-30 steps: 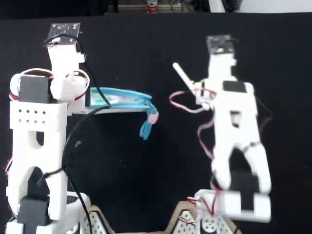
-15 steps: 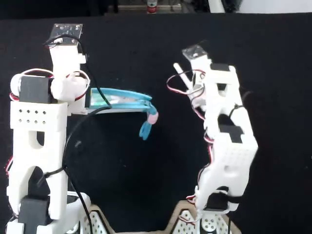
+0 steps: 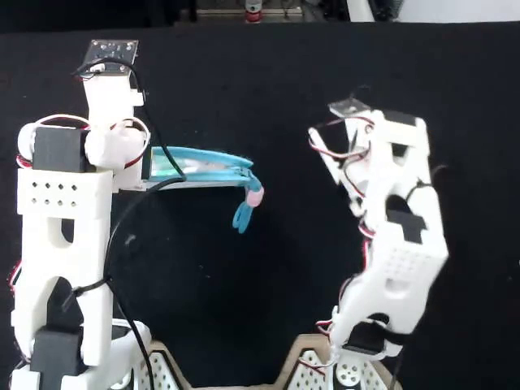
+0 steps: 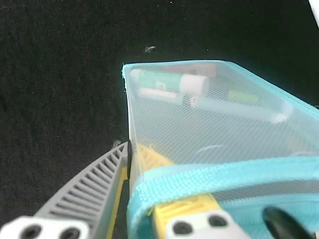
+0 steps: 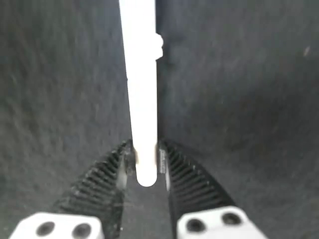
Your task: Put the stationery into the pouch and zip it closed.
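**Right gripper** (image 5: pixel 144 154): closed narrowly on white pen (image 5: pixel 140 74). Ridged fingers (image 5: pixel 102 184) pinched at the rounded end, with the rest of the barrel projecting straight out beyond the tips.

**White pen**, high view (image 3: pixel 323 156): held down at the black table (image 3: pixel 244 309) on the right arm. Long axis oblique, free end angled toward the far side of the table and slightly toward the pouch.

**Pouch** (image 3: pixel 203 169): off to the left-arm side of the pen, apart from it, with bare table between. Seen edge-on from above, long axis across the table, so at an angle to the pen's axis. Near end fitted with a pink and blue zip pull (image 3: pixel 248 205), hanging down on the side facing the right arm. Two teal edges slightly parted along the top, judged an open mouth; extent of opening not certain.

**Left gripper** (image 4: pixel 130 154): clamped on one end of the pouch, grey ridged finger (image 4: pixel 92 191) on the outside, holding it clear of the table.

**Pouch, appearance** (image 4: pixel 199 134): translucent ribbed plastic with teal binding. Already holding several items, among them a green and white stick (image 4: pixel 167 81) and a pale blue barrel (image 4: pixel 239 107). Soft-sided, likely to flex under a push.

**Next move, as judged**: pen to be released down at the table, away from the pouch, and the right gripper then closed again. Right arm nearer to the pen, left arm as holder only.
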Robot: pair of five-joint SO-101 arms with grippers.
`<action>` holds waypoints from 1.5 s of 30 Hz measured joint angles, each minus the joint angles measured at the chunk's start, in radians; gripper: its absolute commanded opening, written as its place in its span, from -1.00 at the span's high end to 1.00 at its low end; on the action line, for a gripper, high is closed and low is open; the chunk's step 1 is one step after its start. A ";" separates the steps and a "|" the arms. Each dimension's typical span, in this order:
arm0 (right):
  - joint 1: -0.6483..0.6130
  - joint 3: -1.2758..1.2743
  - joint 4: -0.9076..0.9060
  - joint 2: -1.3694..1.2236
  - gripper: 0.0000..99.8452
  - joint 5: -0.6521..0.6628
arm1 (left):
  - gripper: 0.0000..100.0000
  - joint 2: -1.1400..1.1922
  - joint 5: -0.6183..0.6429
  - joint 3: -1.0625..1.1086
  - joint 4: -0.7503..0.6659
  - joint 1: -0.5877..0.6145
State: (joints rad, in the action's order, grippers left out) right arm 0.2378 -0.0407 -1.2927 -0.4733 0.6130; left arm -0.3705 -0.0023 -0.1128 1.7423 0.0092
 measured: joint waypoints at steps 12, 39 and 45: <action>0.048 -0.735 0.115 0.706 0.64 0.000 | 0.94 0.000 0.000 0.000 0.000 0.000; -0.216 -0.221 0.278 0.175 0.75 -0.186 | 0.94 0.000 0.000 0.000 0.000 0.000; -0.216 -0.144 0.278 0.083 0.77 -0.172 | 0.94 0.000 0.000 0.000 0.000 0.000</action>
State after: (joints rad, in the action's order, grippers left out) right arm 0.0215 -0.1849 -1.0150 -0.3905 0.4411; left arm -0.3705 -0.0023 -0.1128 1.7423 0.0092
